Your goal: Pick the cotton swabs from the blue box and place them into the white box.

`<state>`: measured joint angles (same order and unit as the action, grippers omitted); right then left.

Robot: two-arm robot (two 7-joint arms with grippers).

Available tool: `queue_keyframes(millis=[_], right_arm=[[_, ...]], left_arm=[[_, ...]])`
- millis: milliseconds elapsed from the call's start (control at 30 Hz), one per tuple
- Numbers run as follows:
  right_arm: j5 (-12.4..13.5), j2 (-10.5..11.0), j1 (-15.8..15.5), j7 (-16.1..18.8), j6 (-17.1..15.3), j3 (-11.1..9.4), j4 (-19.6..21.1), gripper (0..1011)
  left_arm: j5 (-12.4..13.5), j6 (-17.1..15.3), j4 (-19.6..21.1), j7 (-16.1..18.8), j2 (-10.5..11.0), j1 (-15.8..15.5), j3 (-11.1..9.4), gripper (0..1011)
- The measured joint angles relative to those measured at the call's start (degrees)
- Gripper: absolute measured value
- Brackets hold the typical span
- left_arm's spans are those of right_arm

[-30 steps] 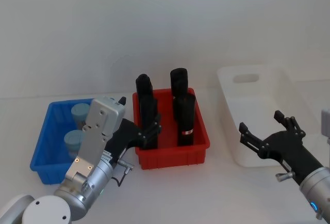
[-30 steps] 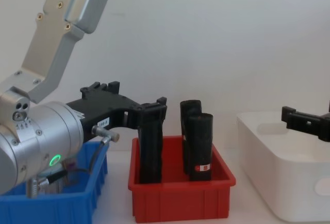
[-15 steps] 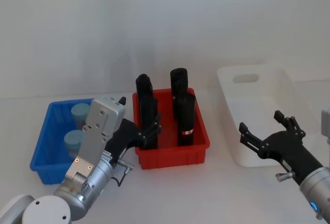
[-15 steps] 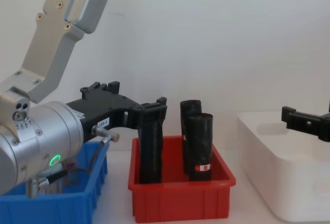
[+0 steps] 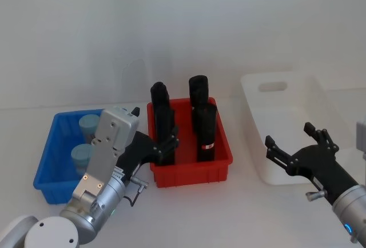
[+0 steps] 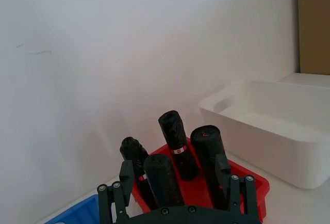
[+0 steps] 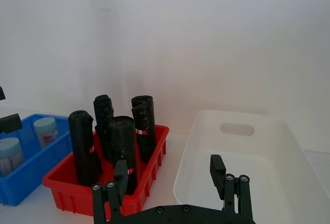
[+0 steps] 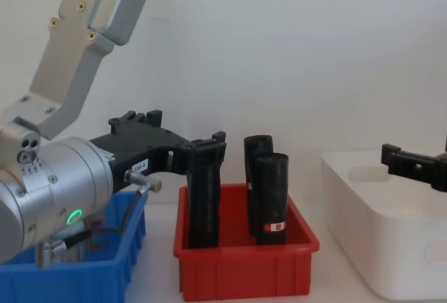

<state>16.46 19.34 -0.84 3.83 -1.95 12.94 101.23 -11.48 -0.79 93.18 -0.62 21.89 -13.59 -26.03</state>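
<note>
The blue box [image 5: 48, 145] sits near the left edge of the worktop [image 5: 240, 214]. Two tubs of cotton swabs [image 5: 90, 124] stand in it, one behind the other, both with pale blue lids. Just beside it, in the middle of the worktop, is a red box [image 5: 191, 171]. It holds four black rolls [image 5: 198, 91], all standing up (some have a small red and white label). The white box [image 5: 297, 88] is toward the right edge, and its smooth white floor shows.

The left gripper [image 6: 174, 175] hangs in the air by the front left side of the red box, close to where the red box and the blue box meet. Its fingers [image 6: 223, 167] are spread wide and hold nothing. The right gripper [image 5: 293, 139] hangs in front of the white box, near that box's front left corner. Its fingers [image 7: 216, 164] are spread wide too, and they hold nothing.

Nothing has moved since a second ago. The boxes, the tubs, the rolls and both grippers are all in the same spots as before.
</note>
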Motion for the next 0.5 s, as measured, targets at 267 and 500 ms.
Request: queue_keyframes(millis=[267, 500], right_arm=[[0.0, 0.0, 0.0, 0.0, 0.0, 0.0, 0.0, 1002], [0.0, 0.0, 0.0, 0.0, 0.0, 0.0, 0.0, 1002]], left_arm=[[0.0, 0.0, -0.1, 0.0, 0.0, 0.0, 0.1, 1000], [-1.0, -0.3, -1.0, -0.4, 0.0, -0.5, 0.7, 1000]])
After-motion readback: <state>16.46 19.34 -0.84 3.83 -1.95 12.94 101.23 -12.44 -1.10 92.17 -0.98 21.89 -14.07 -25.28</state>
